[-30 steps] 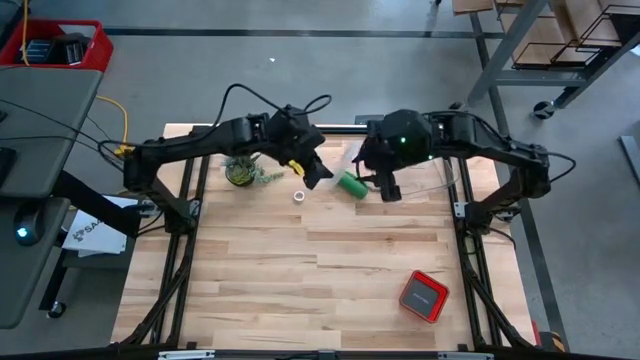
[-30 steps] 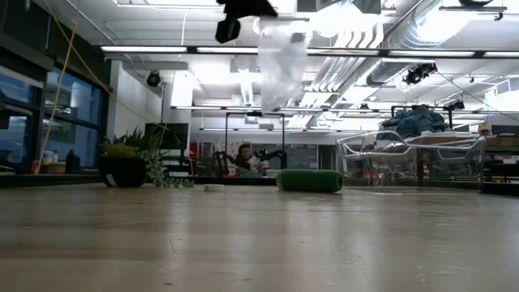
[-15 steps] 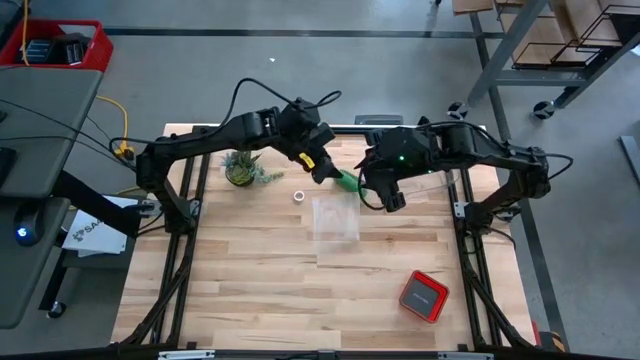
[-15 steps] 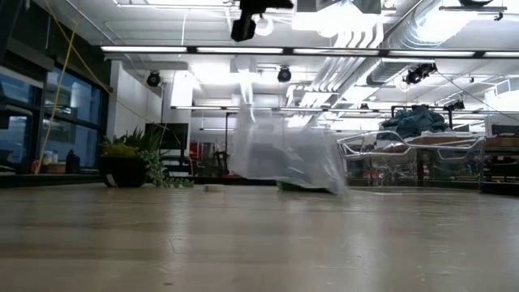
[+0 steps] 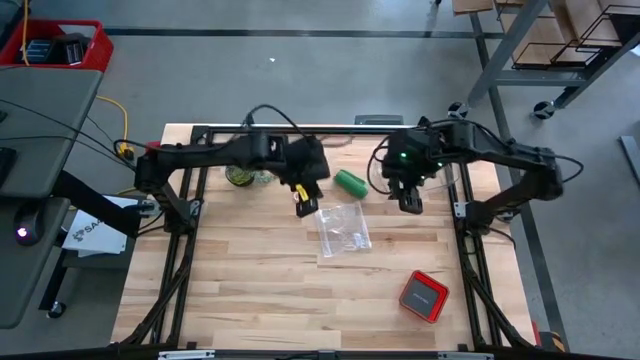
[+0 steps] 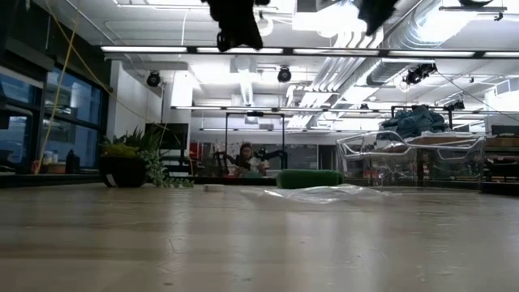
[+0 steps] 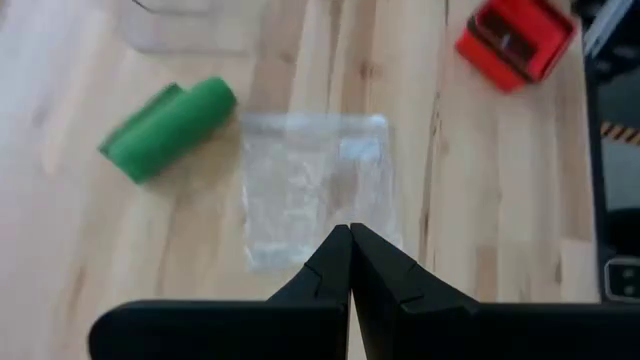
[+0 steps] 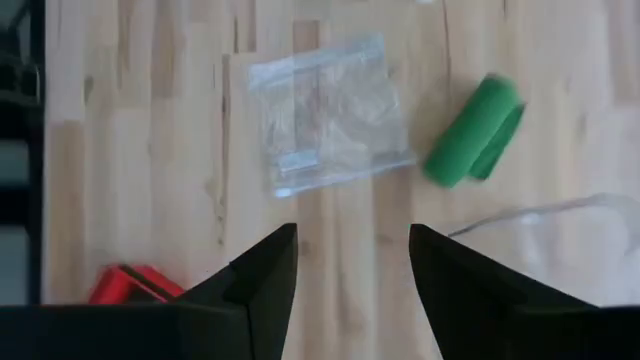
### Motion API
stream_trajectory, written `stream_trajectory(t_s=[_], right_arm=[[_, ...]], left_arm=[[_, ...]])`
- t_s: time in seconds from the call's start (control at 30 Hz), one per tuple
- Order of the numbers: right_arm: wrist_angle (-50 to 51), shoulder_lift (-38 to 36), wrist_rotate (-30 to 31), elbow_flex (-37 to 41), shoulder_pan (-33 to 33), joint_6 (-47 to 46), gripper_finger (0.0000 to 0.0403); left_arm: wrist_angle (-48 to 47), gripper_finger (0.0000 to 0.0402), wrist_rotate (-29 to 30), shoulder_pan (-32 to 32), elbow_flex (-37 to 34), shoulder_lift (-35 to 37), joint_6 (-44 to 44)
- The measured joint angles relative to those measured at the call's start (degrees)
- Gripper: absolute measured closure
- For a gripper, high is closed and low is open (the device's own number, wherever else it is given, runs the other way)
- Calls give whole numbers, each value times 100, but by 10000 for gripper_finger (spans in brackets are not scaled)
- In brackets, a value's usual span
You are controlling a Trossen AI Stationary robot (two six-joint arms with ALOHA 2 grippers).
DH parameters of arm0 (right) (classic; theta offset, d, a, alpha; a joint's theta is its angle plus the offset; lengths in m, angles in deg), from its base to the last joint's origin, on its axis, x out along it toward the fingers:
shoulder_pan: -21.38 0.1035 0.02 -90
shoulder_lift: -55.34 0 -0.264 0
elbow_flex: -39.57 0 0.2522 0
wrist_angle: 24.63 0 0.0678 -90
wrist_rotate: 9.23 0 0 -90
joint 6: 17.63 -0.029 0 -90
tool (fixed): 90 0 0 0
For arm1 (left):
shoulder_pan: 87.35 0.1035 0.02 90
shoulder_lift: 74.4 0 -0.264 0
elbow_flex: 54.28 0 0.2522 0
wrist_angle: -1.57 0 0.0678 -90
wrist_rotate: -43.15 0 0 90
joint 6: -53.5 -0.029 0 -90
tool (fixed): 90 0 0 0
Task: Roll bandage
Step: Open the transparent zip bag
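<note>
The bandage is a bright green roll [image 5: 350, 182] lying on its side on the table toward the far edge; it also shows in the low view [image 6: 310, 179], the left wrist view [image 7: 170, 128] and the right wrist view [image 8: 472, 130]. A clear plastic bag [image 5: 343, 228] lies flat just near of it. My left gripper [image 5: 305, 200] hangs shut and empty above the bag's left side [image 7: 350, 232]. My right gripper [image 5: 410, 198] hangs open and empty to the right of the roll [image 8: 352, 240]. Neither touches anything.
A red box [image 5: 424, 296] lies near the table's right near corner. A potted plant [image 6: 130, 166] stands at the far left, partly under my left arm. A small white ring [image 6: 213, 187] lies left of the roll. A clear plastic container [image 6: 405, 158] stands at the far right.
The clear bag, which hung in the air above the roll, has dropped and now lies flat on the table near of the roll. My left gripper has moved toward the near edge, my right gripper toward the table's right edge. The roll has stayed in place.
</note>
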Motion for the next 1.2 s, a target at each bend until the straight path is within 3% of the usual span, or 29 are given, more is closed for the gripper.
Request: stream_trajectory(t_s=[0.13, 0.27, 0.4, 0.5, 0.67, 1.0, 1.2], right_arm=[[-1319, -982, -509, 1816, -162, -1396, 222], [-3046, -1734, -1007, 3586, -43, -3453, 222], [-5270, -1878, -1055, 5051, 69, -5263, 222], [-6802, -1652, -710, 5816, 5, -6174, 222], [-7158, -1082, -193, 6352, -148, -6557, 222], [-8472, 153, -275, 6361, -208, -6686, 222], [-8351, 481, -232, 6407, -203, -6837, 222]], left_arm=[[631, 401, -11, -154, -980, 73, 270], [2033, 401, 6, -353, -2243, 288, 949], [3222, 401, 365, -553, -3216, 306, 1718], [3679, 401, 790, -676, -3657, 235, 2231], [3790, 401, 1132, -827, -3931, 171, 2755], [3927, 401, 1310, -930, -3937, -333, 2849], [3985, 401, 1024, -944, -3936, -741, 3256]])
